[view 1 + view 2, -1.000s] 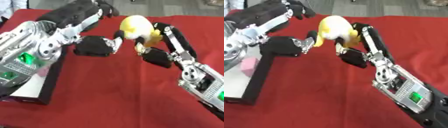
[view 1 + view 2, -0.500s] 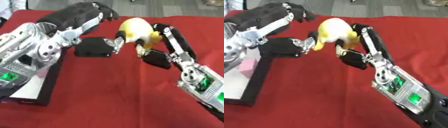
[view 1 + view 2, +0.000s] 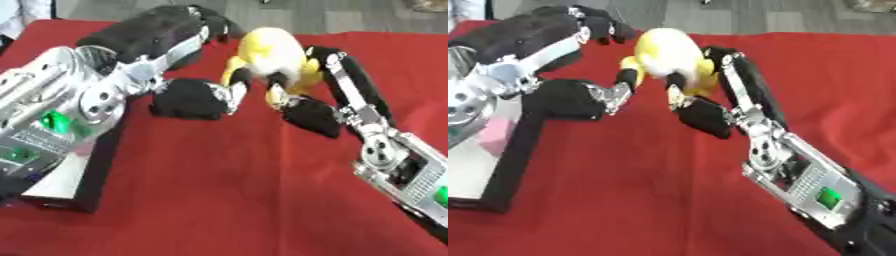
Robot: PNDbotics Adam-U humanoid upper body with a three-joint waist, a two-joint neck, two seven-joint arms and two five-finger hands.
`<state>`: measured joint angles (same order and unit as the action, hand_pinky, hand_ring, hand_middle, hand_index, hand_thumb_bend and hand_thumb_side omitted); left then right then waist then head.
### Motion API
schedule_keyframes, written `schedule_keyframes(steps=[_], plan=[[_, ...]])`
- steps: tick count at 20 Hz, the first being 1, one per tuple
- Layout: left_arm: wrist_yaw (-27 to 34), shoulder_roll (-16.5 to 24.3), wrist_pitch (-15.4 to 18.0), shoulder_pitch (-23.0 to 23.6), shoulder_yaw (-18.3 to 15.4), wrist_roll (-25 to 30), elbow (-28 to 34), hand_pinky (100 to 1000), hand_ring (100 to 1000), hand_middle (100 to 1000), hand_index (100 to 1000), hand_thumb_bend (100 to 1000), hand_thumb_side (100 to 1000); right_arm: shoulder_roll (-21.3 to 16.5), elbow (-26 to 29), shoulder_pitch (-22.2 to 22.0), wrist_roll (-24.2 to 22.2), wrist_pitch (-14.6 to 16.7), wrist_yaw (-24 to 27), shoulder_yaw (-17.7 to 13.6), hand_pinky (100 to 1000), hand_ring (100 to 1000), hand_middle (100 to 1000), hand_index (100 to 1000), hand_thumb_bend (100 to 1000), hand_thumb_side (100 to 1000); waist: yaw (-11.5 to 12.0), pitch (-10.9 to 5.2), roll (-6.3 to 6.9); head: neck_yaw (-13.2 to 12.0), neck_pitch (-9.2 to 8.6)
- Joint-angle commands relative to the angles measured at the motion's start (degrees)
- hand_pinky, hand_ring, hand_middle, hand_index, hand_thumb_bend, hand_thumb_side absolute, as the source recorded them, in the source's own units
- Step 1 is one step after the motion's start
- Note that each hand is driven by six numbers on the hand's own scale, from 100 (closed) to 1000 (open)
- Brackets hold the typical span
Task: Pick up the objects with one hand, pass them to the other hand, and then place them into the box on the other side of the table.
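I take the yellow and white rounded soft toy [image 3: 273,55] as my landmark. It sits above the red cloth-covered table [image 3: 649,200], towards the far middle of it, and both of my hands meet on it.

My right hand [image 3: 702,112] comes up from the near right of the toy. Its black palm lies just below the toy, and its long black fingers [image 3: 741,82] curl up the toy's right side, while a shorter digit presses in from underneath. So the right hand is wrapped round the toy.

My left hand [image 3: 197,97] lies to the left of the toy. Its black palm is well above the cloth, and a silver-jointed finger [image 3: 234,82] reaches up against the toy's lower left edge, touching or all but touching it. More dark fingers [image 3: 601,27] show up beyond the toy's left side, bent, but I cannot tell whether they close on the toy or merely stand beside it.

To the near left of the toy, well apart from it, lies the dark-walled box with a pale floor [image 3: 83,197] at the table's left edge. My left forearm covers much of it. In the right eye view something pink [image 3: 492,142] shows inside the box; I cannot make out what it is.
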<state>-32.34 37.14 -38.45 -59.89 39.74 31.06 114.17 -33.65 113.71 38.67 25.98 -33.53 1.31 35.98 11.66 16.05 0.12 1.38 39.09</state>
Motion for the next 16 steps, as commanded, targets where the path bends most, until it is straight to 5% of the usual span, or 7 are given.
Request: schedule_keyframes(steps=[1,16], plan=[[-0.1,0.3,-2.0,-1.2,-0.5,3.8,0.4,1000,825,790,920,100,798,-0.8,0.9,0.9,-0.7,0.2,-0.9,-0.5,738,652,566,529,100,337,0.0,-0.23,-0.45,0.3,-0.53],[-3.7,-0.7,-2.8,-1.1,-0.8,4.3,0.1,1000,836,799,934,100,664,-0.6,0.9,0.8,-0.7,0.9,-1.3,-0.4,730,650,581,527,100,341,-0.2,-0.13,-0.55,0.5,-0.64]])
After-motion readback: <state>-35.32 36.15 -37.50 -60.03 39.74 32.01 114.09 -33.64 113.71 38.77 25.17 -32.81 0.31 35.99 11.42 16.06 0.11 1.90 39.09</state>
